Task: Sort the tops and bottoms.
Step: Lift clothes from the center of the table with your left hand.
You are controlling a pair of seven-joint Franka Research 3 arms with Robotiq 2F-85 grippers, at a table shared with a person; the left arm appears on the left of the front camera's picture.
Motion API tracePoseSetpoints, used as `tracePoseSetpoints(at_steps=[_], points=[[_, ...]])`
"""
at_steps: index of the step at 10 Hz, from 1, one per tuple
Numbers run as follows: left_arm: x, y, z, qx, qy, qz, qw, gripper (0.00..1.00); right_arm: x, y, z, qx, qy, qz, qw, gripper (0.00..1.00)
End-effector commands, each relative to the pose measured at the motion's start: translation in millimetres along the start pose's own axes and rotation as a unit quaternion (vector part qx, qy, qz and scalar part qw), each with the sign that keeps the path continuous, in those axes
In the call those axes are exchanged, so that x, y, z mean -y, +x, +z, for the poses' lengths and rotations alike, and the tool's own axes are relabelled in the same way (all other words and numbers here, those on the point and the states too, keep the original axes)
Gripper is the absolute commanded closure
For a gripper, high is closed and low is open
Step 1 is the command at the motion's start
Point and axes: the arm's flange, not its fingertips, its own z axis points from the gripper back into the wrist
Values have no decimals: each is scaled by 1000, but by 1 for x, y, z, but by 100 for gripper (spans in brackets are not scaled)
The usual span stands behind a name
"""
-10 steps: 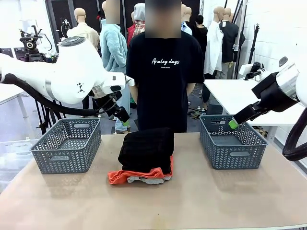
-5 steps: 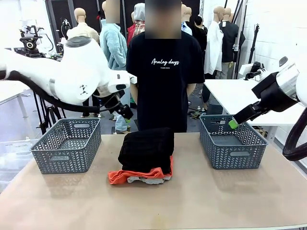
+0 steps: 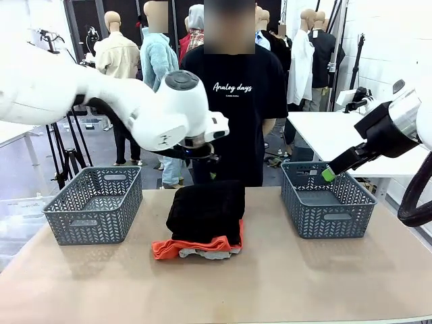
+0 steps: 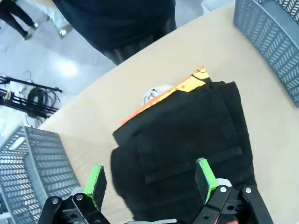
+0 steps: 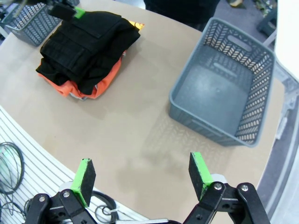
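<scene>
Mid-surface: black bottoms [image 3: 206,209] stacked on orange T-shirt [image 3: 165,248] and grey shirt [image 3: 212,254] | left end effector [image 4: 151,178] open above bottoms | right end effector [image 5: 142,176] open, empty, near grey basket [image 3: 324,219]

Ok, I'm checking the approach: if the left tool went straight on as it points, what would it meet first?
Most likely the folded black bottoms: they lie squarely ahead of the open left tool, though depth is unclear.

The bottoms [image 3: 206,209] lie on the tops [image 3: 169,248], in the middle of the counter [image 3: 283,287], between the left basket [image 3: 88,223] and the right basket [image 3: 331,219].
</scene>
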Motion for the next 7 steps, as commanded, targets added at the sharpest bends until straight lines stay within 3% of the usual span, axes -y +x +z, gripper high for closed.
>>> tracePoseSetpoints(at_steps=[1, 7], points=[[6, 24, -14, -56, -17, 27, 998, 0, 1, 1, -2, 7, 10, -5, 1000, 0], [-9, 37, -34, -137, -103, 63, 983, 0, 1, 1, -2, 7, 10, -5, 1000, 0]])
